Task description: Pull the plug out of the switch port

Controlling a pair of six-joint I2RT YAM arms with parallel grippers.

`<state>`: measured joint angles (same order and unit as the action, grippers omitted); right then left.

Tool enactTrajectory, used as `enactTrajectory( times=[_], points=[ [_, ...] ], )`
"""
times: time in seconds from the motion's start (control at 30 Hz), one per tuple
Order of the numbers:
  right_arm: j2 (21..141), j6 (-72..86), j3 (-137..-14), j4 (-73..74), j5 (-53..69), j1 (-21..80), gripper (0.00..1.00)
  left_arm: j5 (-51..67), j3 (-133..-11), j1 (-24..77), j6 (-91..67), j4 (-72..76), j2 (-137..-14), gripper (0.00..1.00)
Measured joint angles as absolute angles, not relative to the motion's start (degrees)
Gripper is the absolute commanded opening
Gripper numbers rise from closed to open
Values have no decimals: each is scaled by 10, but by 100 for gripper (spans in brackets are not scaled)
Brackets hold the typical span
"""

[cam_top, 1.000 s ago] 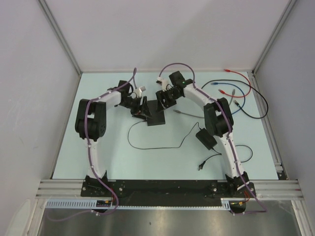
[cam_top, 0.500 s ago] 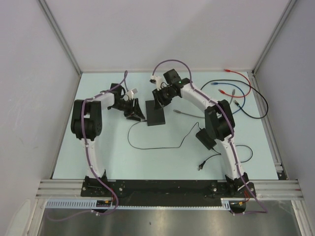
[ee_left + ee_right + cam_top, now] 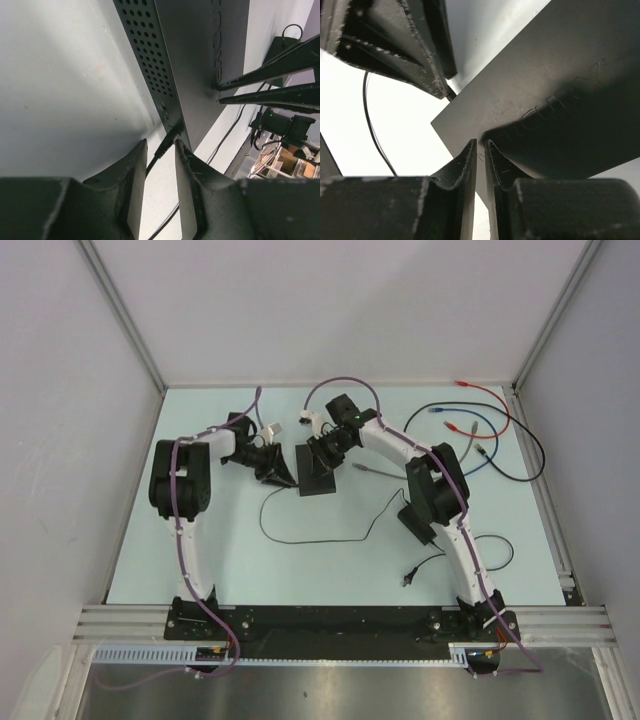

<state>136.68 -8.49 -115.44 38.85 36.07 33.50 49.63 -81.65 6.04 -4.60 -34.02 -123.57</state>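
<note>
So the left pincer (image 3: 274, 474) has backed off the switch (image 3: 318, 475) since a second ago. It was hanging over the box's left corner, and now it sits just left of it, down at the lower-left corner. The switch itself lies flat on the table (image 3: 230, 560), a bit above the middle of the top view, and it hasn't really budged.

Meanwhile the right pincer (image 3: 322, 454) is still over the top of the box. It's pinched nearly closed with nothing between its fingers, and the tips are touching the lid. It looks like it's there to pin the box down.

The left wrist view is the good one. The plug (image 3: 168, 142) is still seated in the side of the switch, and the left fingers (image 3: 136, 167) straddle it with a visible gap. They're partly open and not clamped on anything yet. The thin black lead (image 3: 300, 538) trails off toward the bottom of the frame.

So the plug isn't out yet, but both arms look lined up. The left one probably needs to close on the plug and pull straight away while the right one braces.
</note>
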Motion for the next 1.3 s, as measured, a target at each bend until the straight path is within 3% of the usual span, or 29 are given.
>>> enactTrajectory(
  times=[0.47, 0.6, 0.97, 1.1, 1.3],
  points=[
    [1368, -86, -1152, 390, 371, 334, 17, 582, -841, 57, -44, -351, -1283, 12],
    [1368, -87, -1151, 392, 371, 333, 17, 602, -849, 55, -34, -358, -1294, 0],
    [1369, -88, -1151, 396, 371, 332, 15, 620, -848, 54, 5, -363, -1297, 0],
    [1369, -89, -1151, 396, 371, 332, 15, 621, -848, 54, 11, -364, -1297, 32],
    [1368, -91, -1148, 394, 372, 332, 15, 596, -828, 55, 22, -357, -1272, 51]
  ],
)
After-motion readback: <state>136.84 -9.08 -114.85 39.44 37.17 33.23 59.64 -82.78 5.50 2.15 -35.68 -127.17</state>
